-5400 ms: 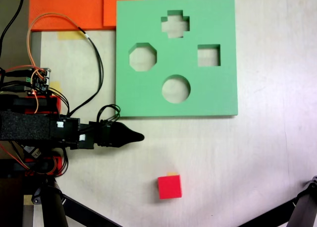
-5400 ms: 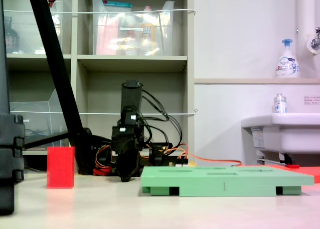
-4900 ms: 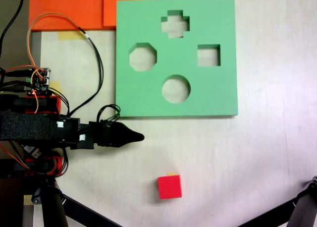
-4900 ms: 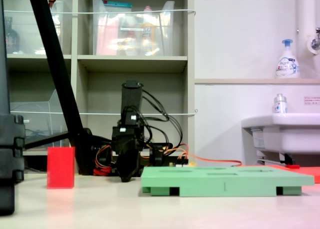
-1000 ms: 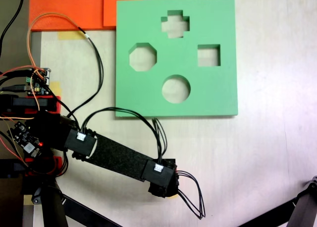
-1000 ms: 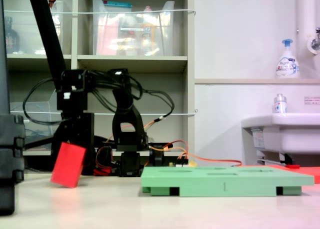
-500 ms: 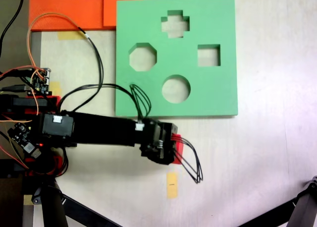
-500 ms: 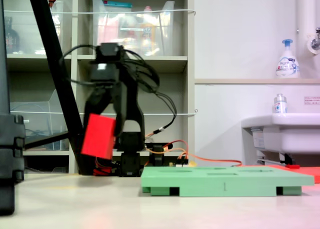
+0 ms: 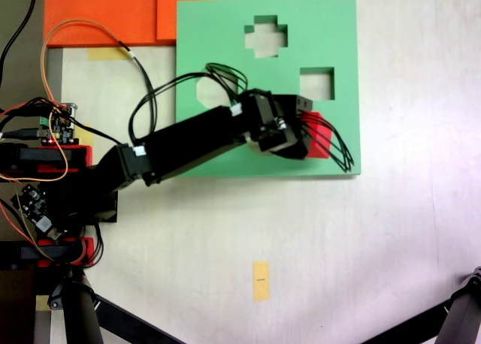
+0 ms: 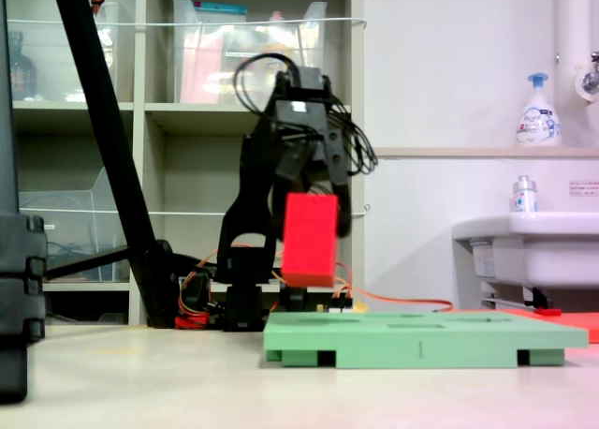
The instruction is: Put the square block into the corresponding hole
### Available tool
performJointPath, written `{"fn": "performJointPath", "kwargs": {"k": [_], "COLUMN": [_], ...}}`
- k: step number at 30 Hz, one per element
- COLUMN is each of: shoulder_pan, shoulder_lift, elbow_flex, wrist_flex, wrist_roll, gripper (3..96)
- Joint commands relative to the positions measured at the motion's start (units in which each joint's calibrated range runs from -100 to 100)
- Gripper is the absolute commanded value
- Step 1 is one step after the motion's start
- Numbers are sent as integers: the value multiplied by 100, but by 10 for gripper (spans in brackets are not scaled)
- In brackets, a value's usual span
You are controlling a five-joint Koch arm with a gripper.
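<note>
The gripper [image 9: 304, 137] is clamped on the square block [image 9: 316, 136]; in the first exterior view only a red strip of the block shows beyond the black gripper body, over the green foam board [image 9: 225, 28] near the board's lower right corner as that view shows it; in the second exterior view the square block [image 10: 310, 240] hangs clear above the board's top face, not touching it, slightly tilted, with the gripper [image 10: 305, 181] gripping its upper part.

The corresponding hole [image 9: 316, 83] lies open near the board's right edge in the first exterior view; the held block sits just below it in that view, offset from the cutout and not inside it. The cross-shaped cutout [image 9: 265, 36] lies near the board's top edge; the octagonal cutout [image 9: 203, 92] is partly covered by the arm [image 9: 188, 145]; the round cutout is hidden under the gripper body.

The arm reaches from its base at the tabletop's left edge diagonally across the board's lower left corner. A small yellow paper rectangle [image 9: 260, 281] lies flat on the tabletop [image 9: 406, 246], well apart from the board's lower edge. An orange sheet [image 9: 105, 13] lies at the tabletop's top left corner, touching the board's left edge.
</note>
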Motion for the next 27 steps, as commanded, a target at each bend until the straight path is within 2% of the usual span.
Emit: {"fn": "performJointPath", "kwargs": {"k": [1,27], "shoulder_pan": [161,601], "shoulder_lift": [74,968], "elbow_flex": [339,359], "wrist_flex": [-147,1452], "wrist_roll": [127,435], "gripper": [338,339]}}
